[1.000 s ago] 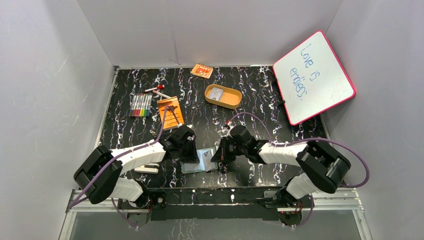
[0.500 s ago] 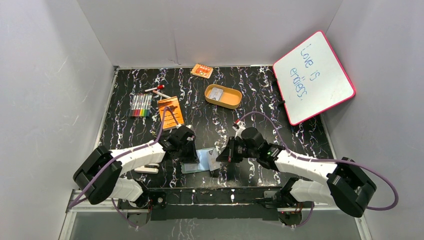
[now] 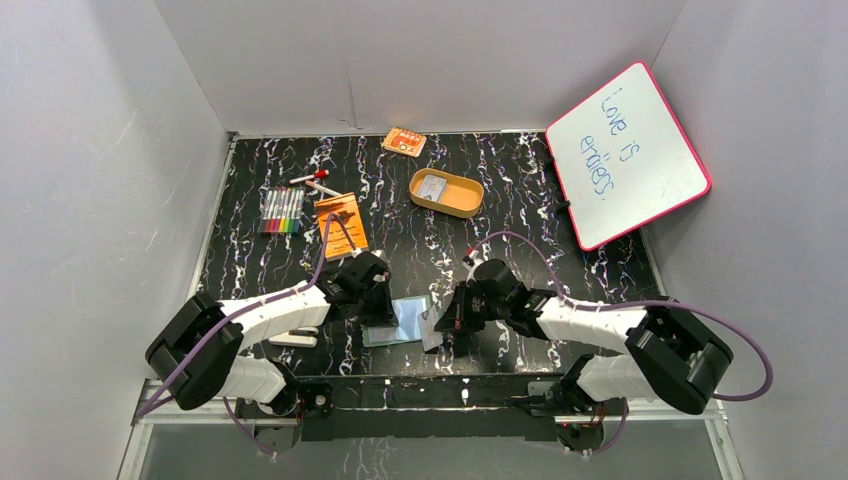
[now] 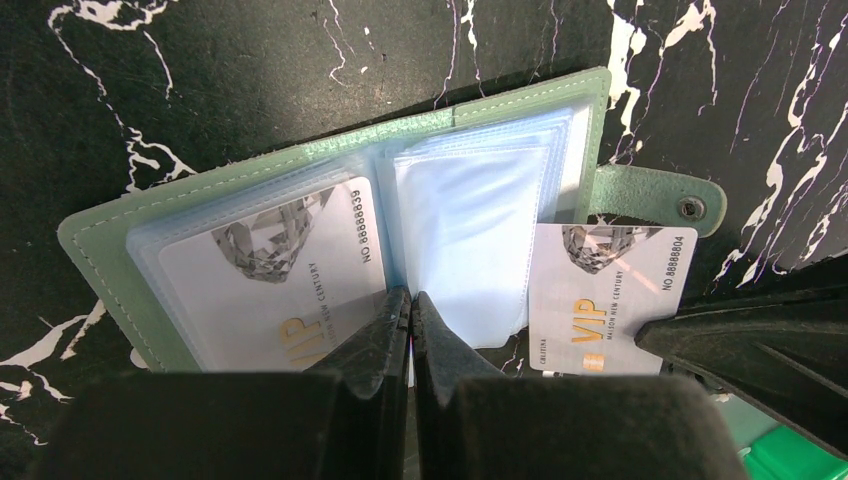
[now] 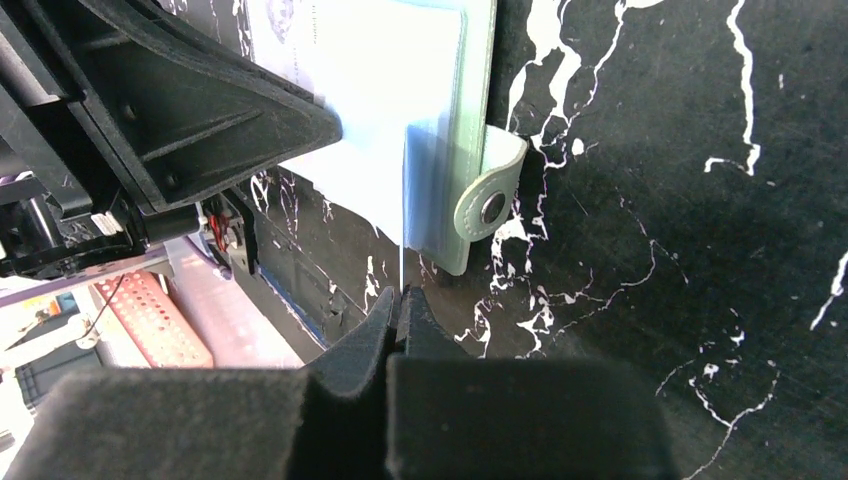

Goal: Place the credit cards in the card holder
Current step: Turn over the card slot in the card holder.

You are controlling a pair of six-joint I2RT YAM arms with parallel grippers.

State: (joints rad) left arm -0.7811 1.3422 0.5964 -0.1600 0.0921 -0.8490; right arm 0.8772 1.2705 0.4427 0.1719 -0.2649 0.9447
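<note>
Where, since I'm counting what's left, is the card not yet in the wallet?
Left wrist view: the loose card sits right of the open wallet, just below its snap tab, pinched by the right tool.

Top cam sits high behind the arm bases, looking down over the whole table (image 3: 520, 200). Both wrist cams hover in close, pointing down – they share the open card holder (image 4: 470, 220) near the front edge.

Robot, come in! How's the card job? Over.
Left gripper shut at clear pocket of sage-green folding wallet. Right gripper shut on pale VIP card, mostly outside. Nothing blocking.
</note>
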